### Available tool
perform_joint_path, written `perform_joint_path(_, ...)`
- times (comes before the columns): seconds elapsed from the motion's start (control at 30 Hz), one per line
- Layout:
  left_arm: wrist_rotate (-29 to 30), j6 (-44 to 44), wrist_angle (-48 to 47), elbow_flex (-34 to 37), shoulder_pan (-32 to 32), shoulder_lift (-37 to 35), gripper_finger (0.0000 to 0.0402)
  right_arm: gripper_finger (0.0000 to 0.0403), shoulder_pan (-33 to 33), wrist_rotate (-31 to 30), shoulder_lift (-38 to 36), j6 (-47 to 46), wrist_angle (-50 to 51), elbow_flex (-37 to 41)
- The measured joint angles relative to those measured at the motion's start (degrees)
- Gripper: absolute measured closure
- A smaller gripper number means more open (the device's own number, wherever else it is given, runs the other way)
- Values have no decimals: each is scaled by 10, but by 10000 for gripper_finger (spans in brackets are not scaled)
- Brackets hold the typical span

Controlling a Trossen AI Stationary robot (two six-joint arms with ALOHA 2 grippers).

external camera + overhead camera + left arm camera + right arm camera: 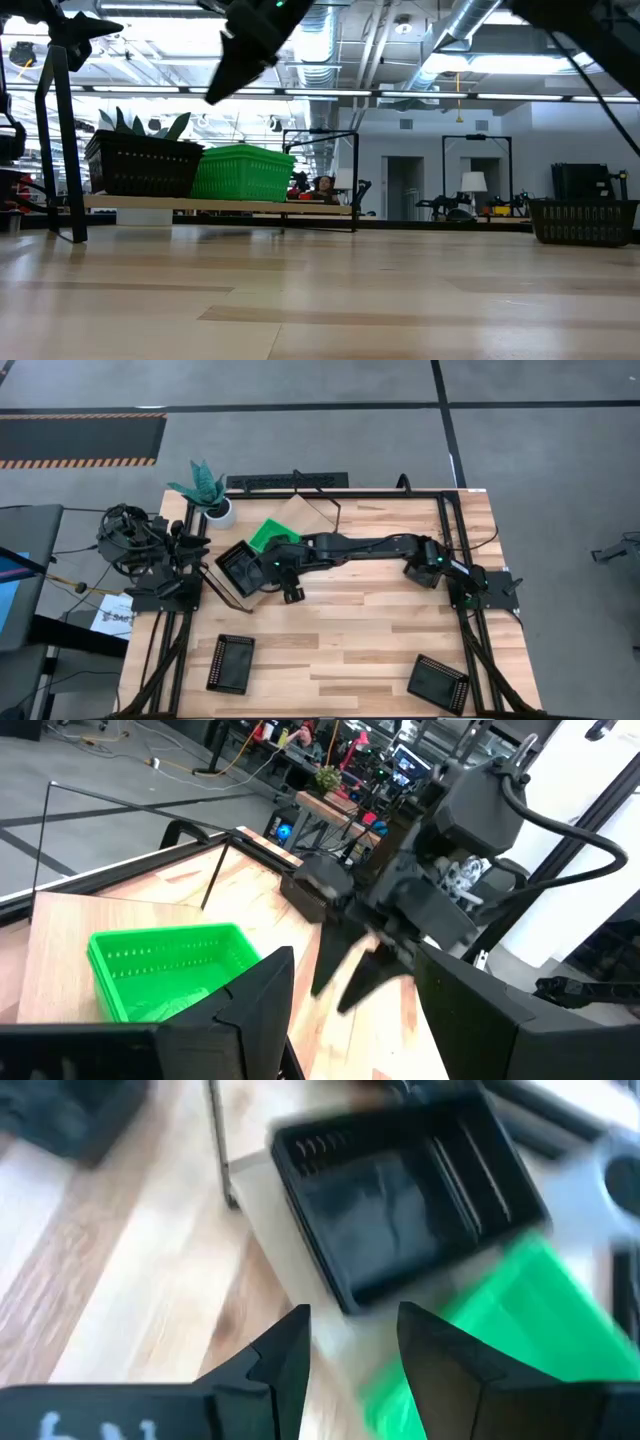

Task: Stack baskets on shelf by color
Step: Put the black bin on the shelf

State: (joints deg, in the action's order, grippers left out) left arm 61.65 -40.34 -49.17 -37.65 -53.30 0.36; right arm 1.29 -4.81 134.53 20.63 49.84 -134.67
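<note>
**Desk:** Where are you in the job?

**Me:** I have the right gripper (pixel 283 584) stretched across the table to the shelf (pixel 300 515). Its fingers (pixel 285 1355) stand apart with nothing between them. Just ahead of the tips sits a black basket (pixel 400 1200) on the shelf board, and beside that, touching or nearly so, the green basket (pixel 480 1330). From the low camera both baskets stand side by side on the board, black (pixel 145 165) and green (pixel 243 173). I read this as the moment between placements: one black is down, and the pincer is empty above it.

**Desk:** And the left arm?

**Me:** The left gripper (pixel 350 975) waits back from the shelf, by the table's edge near the potted plant (pixel 205 490); its fingers look parted and empty.

**Desk:** What is left?

**Me:** Two more black baskets lie well behind the pincer, on the near side of the table: one toward the left (pixel 231 663), one toward the right corner (pixel 438 683); a third sits under the right arm, near its base.

**Desk:** So, next?

**Me:** I judge I must lift the right arm clear of the shelf frame without clipping the basket rim, swing back to one of those loose blacks, grip a long wall, then nest it squarely into the black one on the board, not the green
</note>
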Motion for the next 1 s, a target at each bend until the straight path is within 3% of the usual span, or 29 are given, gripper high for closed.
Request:
perform_joint_path(0.17, -7, 0, 0, 0, 0, 0, 203, 237, 7, -116, -36, -185, 200, 10)
perform_joint_path(0.33, -14, 0, -3, 0, 0, 0, 203, 240, 8, -153, -44, -363, 405, 11)
perform_joint_path(0.5, -23, 0, -8, 0, 0, 0, 203, 233, 52, -182, -118, -400, 378, 140)
perform_joint_path(0.7, -40, 9, -16, 0, 0, 0, 203, 226, 78, -221, -252, -582, 370, 401)
perform_joint_path(0.87, -40, 23, -16, 0, 0, 0, 203, 219, 81, -157, -392, -674, 258, 626)
perform_joint_path(1.0, -36, 26, -16, 0, 0, 0, 203, 214, 66, -114, -484, -717, 169, 761)
